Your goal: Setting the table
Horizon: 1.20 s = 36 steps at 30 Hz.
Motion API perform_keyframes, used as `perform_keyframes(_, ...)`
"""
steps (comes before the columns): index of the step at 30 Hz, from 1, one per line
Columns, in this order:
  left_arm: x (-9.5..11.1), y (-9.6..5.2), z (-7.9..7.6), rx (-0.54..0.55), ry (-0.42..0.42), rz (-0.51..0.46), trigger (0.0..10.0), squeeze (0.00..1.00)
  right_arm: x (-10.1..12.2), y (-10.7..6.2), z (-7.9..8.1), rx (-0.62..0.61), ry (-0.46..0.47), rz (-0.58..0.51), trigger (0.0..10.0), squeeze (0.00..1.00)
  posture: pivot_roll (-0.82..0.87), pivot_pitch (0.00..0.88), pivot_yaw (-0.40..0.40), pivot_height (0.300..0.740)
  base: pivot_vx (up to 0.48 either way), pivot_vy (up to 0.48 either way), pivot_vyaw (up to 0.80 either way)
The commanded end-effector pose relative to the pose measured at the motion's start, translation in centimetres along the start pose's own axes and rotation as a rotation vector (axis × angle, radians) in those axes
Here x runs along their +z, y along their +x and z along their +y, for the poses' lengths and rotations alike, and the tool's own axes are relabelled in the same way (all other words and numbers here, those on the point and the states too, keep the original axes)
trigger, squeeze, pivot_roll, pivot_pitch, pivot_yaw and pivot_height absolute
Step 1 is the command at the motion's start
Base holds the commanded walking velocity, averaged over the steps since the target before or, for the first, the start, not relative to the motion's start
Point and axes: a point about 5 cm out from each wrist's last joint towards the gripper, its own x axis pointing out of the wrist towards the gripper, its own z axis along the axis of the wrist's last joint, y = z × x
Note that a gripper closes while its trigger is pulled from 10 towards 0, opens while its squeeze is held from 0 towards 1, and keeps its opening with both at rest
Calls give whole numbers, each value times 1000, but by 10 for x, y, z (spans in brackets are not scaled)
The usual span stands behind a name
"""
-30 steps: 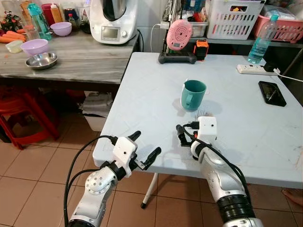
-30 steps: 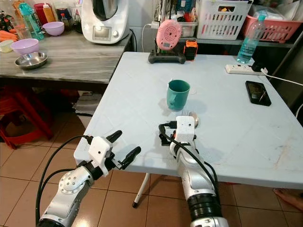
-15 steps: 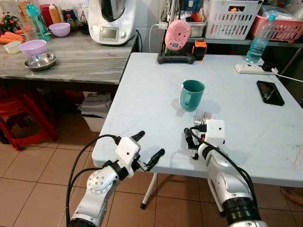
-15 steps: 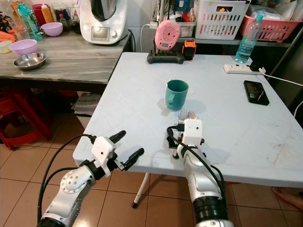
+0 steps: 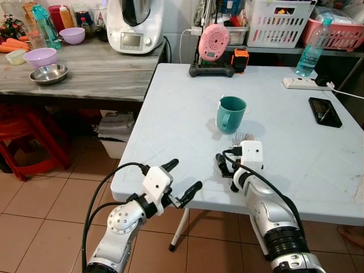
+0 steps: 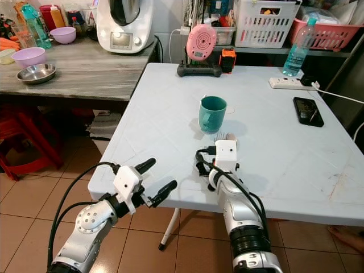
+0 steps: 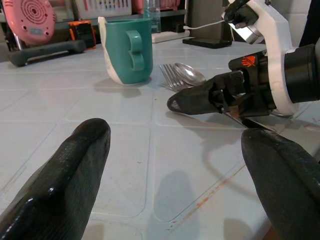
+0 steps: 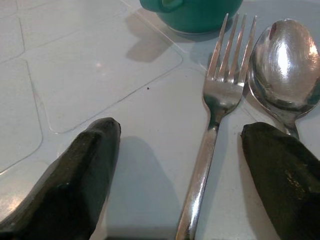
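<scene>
Table: white folding table (image 5: 170, 108), its near edge facing the robot; a wooden counter (image 5: 96, 68) stood to the robot's left.
Mug: teal mug (image 5: 231, 114) sat upright near the table's middle, handle turned toward the robot.
Cutlery: fork (image 8: 215, 95) and spoon (image 8: 283, 65) lay flat side by side just on the robot's side of the mug, heads toward it, handles running back under the right gripper. The fork tines nearly reached the mug's base, though contact could not be judged.
Right gripper: right gripper (image 8: 200, 165) was low over the table with its fingers spread and nothing pinched. The fork handle ran between the two fingers; the spoon's neck passed under or beside one finger (image 8: 285, 165). Probably straddling the cutlery just placed or about to be adjusted.
Left gripper: left gripper (image 5: 179, 182) was held off the near table edge, fingers spread and empty, pointing toward the right gripper; it looked parked clear of the work.
Placement logic: cutlery parallel and beside the mug reads as one place setting taking shape.
Clutter: phone (image 5: 325, 111), power strip (image 5: 304, 83), water bottle (image 5: 311, 51) and a pink fan (image 5: 213, 42) along the far and right side, well apart from the setting.
Risk: spread fingers could nudge the spoon out of line.
</scene>
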Motion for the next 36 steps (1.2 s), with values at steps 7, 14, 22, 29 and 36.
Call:
perform_keyframes(7, -1, -1, -2, -51, 5, 13, 10000, 0, -15, 1, -8, -30, 8, 97, 0, 0, -54, 0, -8, 740, 0, 0, 0)
perform_keyframes(14, -1, 0, -3, -58, 9, 14, 10000, 0, -28, -1, -16, -52, -30, 182, 0, 0, -57, 0, -5, 740, 0, 0, 0)
perform_keyframes(22, -1, 0, -5, -66, 8, 16, 10000, 0, -38, -2, -21, -49, -52, 226, 0, 0, -56, 0, -8, 740, 0, 0, 0)
perform_keyframes(29, -1, 1, -6, -67, 11, 16, 10000, 0, -37, -1, -20, -44, -60, 224, 0, 0, -56, 0, -9, 740, 0, 0, 0)
perform_keyframes(36, 0, 2, -6, -70, 15, 13, 10000, 0, -36, 0, -22, -66, -97, 204, 0, 0, -58, 0, -8, 740, 0, 0, 0)
